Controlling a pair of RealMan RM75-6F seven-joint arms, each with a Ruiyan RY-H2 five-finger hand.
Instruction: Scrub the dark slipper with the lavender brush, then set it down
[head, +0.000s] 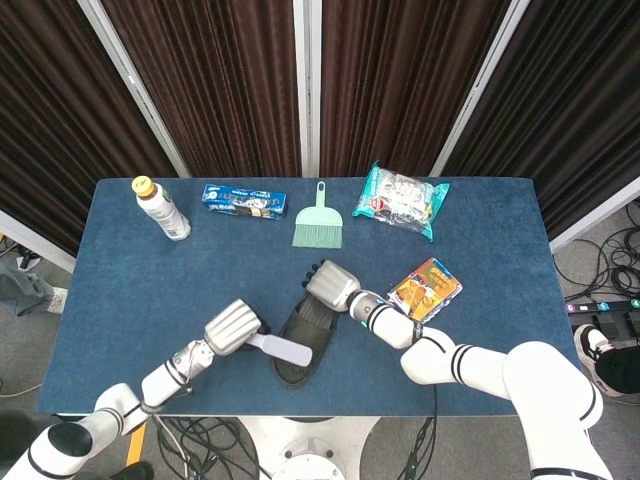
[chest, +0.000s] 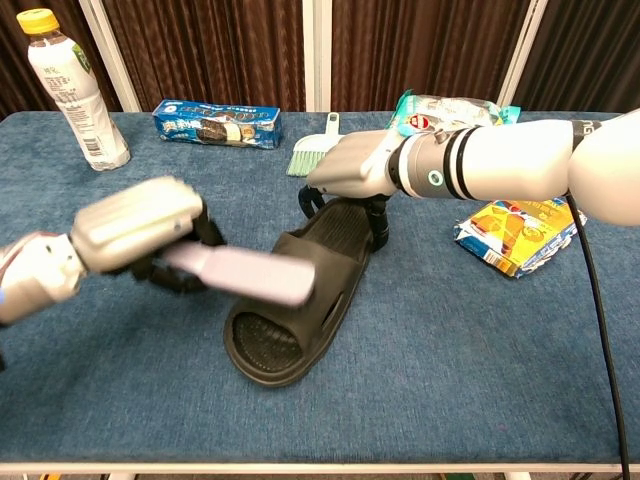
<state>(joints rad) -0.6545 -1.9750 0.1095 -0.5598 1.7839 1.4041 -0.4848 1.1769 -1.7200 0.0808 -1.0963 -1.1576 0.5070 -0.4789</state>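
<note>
On slipper (chest: 300, 295) | left hand (chest: 135, 225) holds brush (chest: 245, 273) | right hand (chest: 350, 168) grips heel

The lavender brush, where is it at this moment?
The lavender brush is in the left hand, front-left of the table, its head over the dark slipper that the right hand holds.

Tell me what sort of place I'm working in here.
Probably a lab or test cell rather than a home: a blue-covered table stands before dark pleated curtains hung in metal frames, with loose cables and a power strip on the floor beside it.
</note>
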